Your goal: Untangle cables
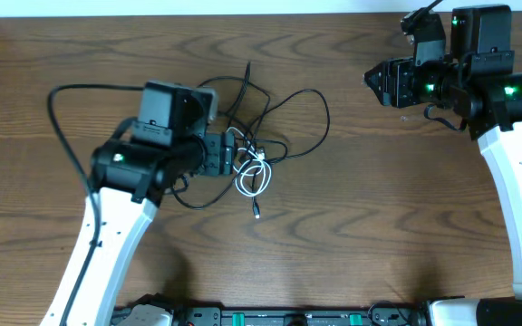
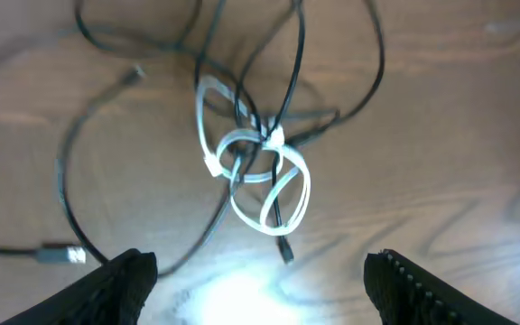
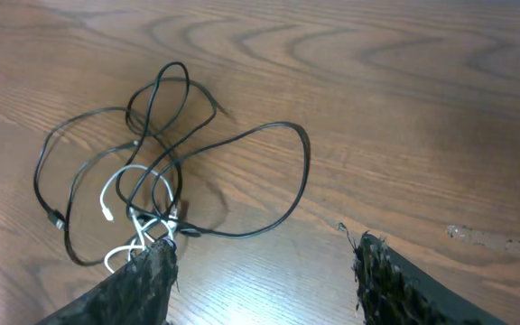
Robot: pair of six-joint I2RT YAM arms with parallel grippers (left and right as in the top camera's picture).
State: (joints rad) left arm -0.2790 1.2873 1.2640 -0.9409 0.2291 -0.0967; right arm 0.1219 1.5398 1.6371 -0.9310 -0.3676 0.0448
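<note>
Wooden table point(image 1: 379, 226) bears 2 black cables point(image 2: 294, 54), 1 white cable point(image 2: 264, 226), tangled; 2 end effectors point(image 2: 260, 271) point(image 3: 264, 257) wide open.

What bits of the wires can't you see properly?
Overhead: left gripper covers the tangle's left side; plugs too small.
Left wrist: blurry, glare below; black cables run off the top edge.
Right wrist: a finger hides the white cable's lower loops.

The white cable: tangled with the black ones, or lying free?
Tangled. The white cable coils in loops that the black cables thread through, seen from the left wrist.
</note>
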